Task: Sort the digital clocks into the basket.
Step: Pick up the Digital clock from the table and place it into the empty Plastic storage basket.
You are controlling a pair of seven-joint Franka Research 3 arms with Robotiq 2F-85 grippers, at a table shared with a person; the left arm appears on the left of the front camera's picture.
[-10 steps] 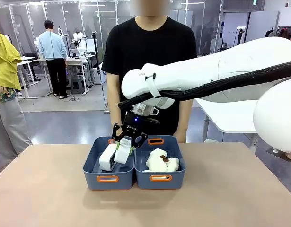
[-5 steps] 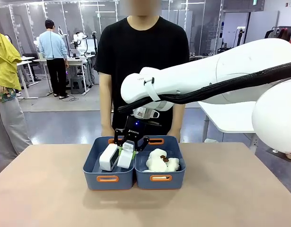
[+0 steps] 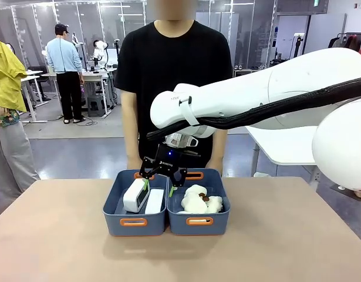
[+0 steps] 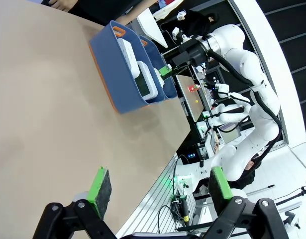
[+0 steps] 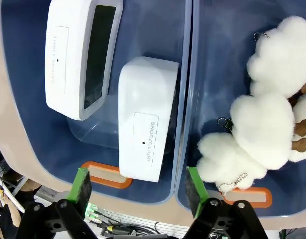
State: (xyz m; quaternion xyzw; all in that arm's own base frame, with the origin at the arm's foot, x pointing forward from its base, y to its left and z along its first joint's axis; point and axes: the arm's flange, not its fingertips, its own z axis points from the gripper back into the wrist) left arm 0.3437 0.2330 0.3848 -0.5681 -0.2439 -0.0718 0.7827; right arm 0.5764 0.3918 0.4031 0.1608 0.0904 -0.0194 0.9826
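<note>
The right arm's black two-finger gripper [image 3: 163, 181] hangs spread wide and empty over the wall shared by two blue rectangular plastic bins, hemmed by their rims. Directly beneath it, inside the left-hand bin [image 3: 114, 201], lie two white rounded plastic digital clocks [image 5: 143, 118], close side by side; three fluffy white sheep toys [image 5: 264, 127] fill the neighbouring bin [image 3: 221, 194]. The left gripper [image 4: 157, 191] hovers open over bare tan tabletop [image 4: 43, 109], well apart from the bins.

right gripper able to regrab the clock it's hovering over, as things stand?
Probably yes. The right gripper is open, directly above the digital clock, nothing between them. Tight on one side: that clock lies against the basket wall, beside the other clock.
</note>
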